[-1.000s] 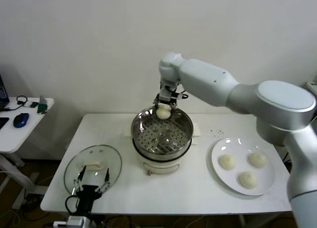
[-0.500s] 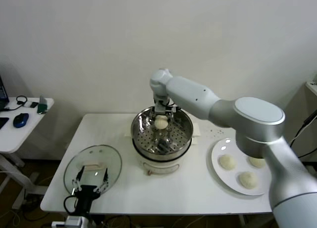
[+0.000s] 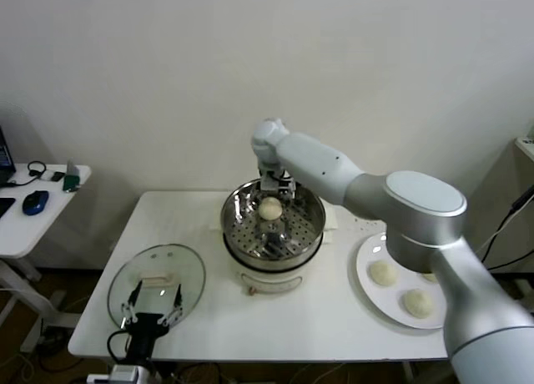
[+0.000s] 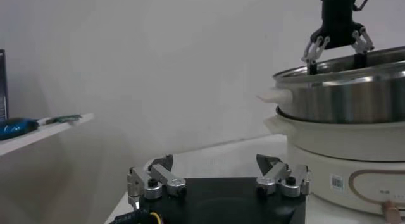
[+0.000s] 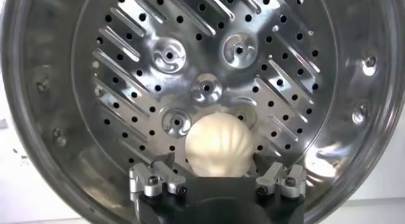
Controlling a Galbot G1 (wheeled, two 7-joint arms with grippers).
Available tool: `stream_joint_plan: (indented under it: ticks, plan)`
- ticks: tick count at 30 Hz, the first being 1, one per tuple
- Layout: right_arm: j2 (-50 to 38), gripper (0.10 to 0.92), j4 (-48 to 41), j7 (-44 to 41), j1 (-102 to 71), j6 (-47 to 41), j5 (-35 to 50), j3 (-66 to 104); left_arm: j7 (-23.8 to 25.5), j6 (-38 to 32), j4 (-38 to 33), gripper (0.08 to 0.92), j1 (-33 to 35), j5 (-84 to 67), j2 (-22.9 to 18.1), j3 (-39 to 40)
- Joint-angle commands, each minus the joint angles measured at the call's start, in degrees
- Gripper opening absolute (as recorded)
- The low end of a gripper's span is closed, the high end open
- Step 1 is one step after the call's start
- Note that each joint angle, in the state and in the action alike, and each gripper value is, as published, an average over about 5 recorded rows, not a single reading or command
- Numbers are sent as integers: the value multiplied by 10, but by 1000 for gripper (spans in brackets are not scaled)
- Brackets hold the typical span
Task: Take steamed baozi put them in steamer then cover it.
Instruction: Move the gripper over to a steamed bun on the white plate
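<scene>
The steamer (image 3: 273, 221) stands mid-table, a shiny perforated steel basket on a white pot base. One baozi (image 3: 269, 207) lies on the basket floor near its far side; the right wrist view shows it (image 5: 219, 146) between my fingers. My right gripper (image 3: 276, 186) reaches down into the basket over this bun, jaws spread to either side of it. Three more baozi (image 3: 382, 273) sit on a white plate (image 3: 364, 255) at the right. The glass cover (image 3: 157, 280) lies flat at the front left. My left gripper (image 3: 151, 305) hangs open and empty at the cover's near edge.
A white side table (image 3: 33, 217) with a blue mouse (image 3: 34, 202) stands at the far left. The wall is close behind the steamer. The steamer's wall (image 4: 345, 95) rises to the right of the left gripper.
My right gripper came down from above the steamer's far rim into the basket with the baozi. Over the last half second it has moved slowly. The left arm has stayed still.
</scene>
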Motion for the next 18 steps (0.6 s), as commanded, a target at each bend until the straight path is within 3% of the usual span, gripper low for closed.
stream_joint_plan:
  ticks: [1, 10, 18]
  plan:
    - [-33, 823, 58, -20, 23, -10, 13, 17, -1, 0, 0, 823, 2, 1, 0, 0]
    - [-177, 823, 207, -12, 116, -126, 183, -34, -1, 0, -5, 823, 6, 3, 1, 1]
    - [-387, 823, 358, 61, 228, -419, 448, -179, 0, 3, -22, 823, 9, 2, 4, 4]
